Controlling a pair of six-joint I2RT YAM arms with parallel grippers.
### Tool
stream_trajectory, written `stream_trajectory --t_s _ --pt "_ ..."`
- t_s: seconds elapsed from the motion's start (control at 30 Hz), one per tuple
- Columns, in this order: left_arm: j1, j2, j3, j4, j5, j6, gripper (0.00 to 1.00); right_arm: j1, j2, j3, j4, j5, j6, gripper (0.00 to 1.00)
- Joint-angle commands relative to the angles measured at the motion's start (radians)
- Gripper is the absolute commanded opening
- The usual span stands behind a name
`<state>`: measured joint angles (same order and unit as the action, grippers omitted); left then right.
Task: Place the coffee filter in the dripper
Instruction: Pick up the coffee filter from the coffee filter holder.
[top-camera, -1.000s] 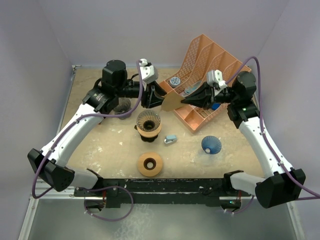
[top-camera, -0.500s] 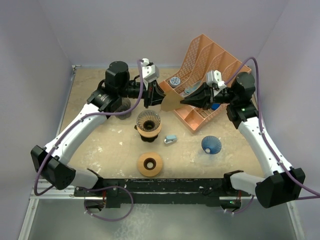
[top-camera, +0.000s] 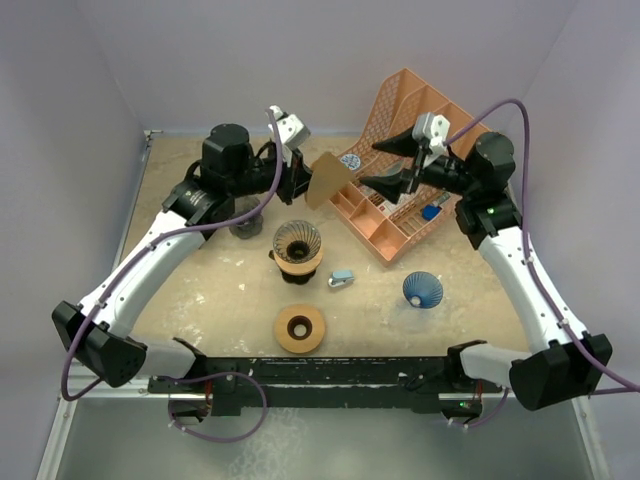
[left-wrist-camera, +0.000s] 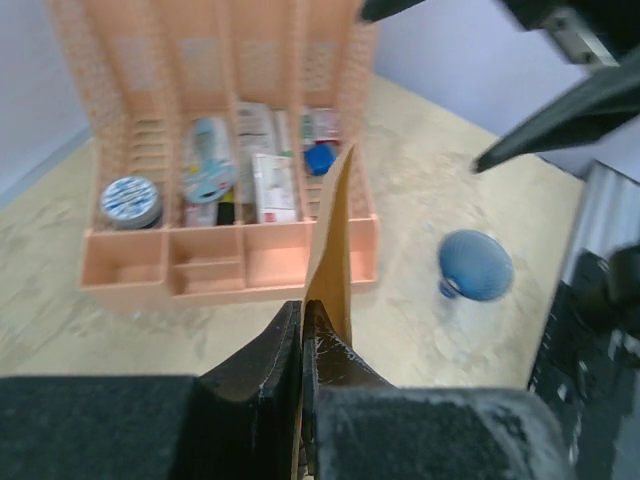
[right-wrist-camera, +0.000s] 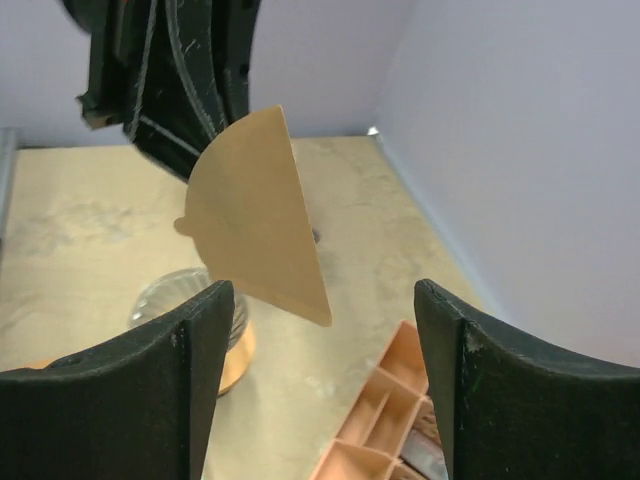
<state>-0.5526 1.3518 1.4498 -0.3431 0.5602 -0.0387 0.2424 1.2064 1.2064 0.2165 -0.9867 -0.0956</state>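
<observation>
**Coffee filter**: tan paper, folded flat. Aloft over the far middle of the table, just left of the peach organiser rack. Pinched at its left edge in the shut fingers of the left gripper. Clear of the right gripper, which sits close on the right with its fingers spread wide on nothing.

**Step in hand, as judged:** handing over from the right gripper to the left, before carrying to the dripper.
- Bring the left arm nearer until the paper hangs over the ribbed dripper on a tan base, below and nearer, with no paper in it yet.
- Turn the pointed corner straight down.
- Spread the fold into a cone before lowering, perhaps with help from the right gripper. Otherwise likely to lie flat across the rim.
- Let go only once seated against the ribs.

**Attitude:** on edge, broad face toward the right gripper, thin edge toward the left wrist camera. Long axis steep, along the straight fold. Pointed corner lowest, curved rim on the left gripper's side.

**Also on the table:** blue cone, near right; tan ring, near middle.
</observation>
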Motion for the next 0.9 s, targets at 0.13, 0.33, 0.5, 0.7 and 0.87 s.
stream_trajectory --t_s 0.13,0.33,0.5,0.7,0.87 --pt "0.005 0.008 0.064 0.035 -0.395 -0.202 0.00 0.106 0.086 0.130 0.060 0.283 -0.022 0.79" --pt "0.004 0.034 0.051 0.100 -0.523 -0.347 0.00 0.197 0.122 0.125 0.098 0.354 -0.013 0.83" --pt "0.005 0.039 0.031 0.149 -0.617 -0.512 0.00 0.240 0.138 0.088 0.126 0.357 0.012 0.86" --pt "0.005 0.055 0.033 0.145 -0.622 -0.638 0.00 0.286 0.160 0.064 0.152 0.417 0.021 0.89" --pt "0.001 0.055 0.025 0.149 -0.601 -0.684 0.00 0.314 0.189 0.085 0.145 0.495 0.022 0.89"
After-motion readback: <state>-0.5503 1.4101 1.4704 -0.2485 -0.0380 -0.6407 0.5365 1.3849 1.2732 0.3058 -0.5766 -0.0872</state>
